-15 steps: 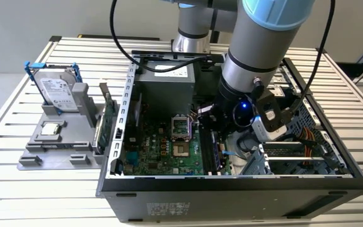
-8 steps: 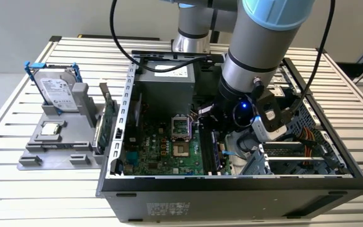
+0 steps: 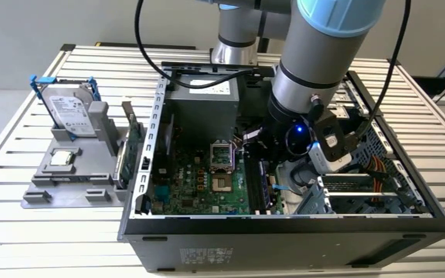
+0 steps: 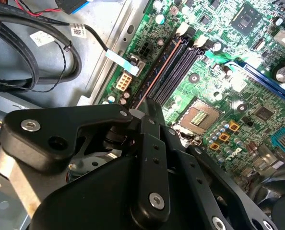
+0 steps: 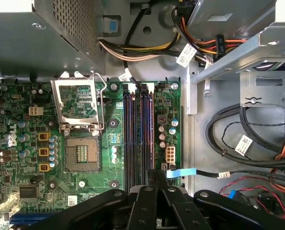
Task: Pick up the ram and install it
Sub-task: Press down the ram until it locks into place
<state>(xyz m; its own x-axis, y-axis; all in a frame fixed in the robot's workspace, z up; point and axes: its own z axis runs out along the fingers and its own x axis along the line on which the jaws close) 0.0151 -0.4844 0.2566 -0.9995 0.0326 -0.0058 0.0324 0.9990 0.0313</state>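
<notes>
Gripper (image 5: 154,178) fingers are together, clamped on the ram (image 5: 148,139), which sits on edge in the memory slots (image 5: 131,134) of the motherboard (image 5: 27,143), just right of the processor socket (image 5: 80,153) in the first wrist view.

One raised outside camera and two close wrist cameras are looking into an open computer case (image 3: 284,226).

The exterior view is looking down at an angle on the case lying open on a slatted table (image 3: 21,231), far enough back to be taking in the arm (image 3: 315,63) and a parts stand (image 3: 76,174) at the exterior view's left. The first wrist view is facing straight down, close over the motherboard (image 5: 17,120). The second wrist view is looking at the motherboard (image 4: 257,96) obliquely and from nearer still. Both wrist views are sharing the memory slots (image 5: 138,134) (image 4: 173,64), the CPU socket (image 5: 80,153) (image 4: 200,115) and the gripper (image 5: 157,179) (image 4: 145,110) body in the foreground.
</notes>
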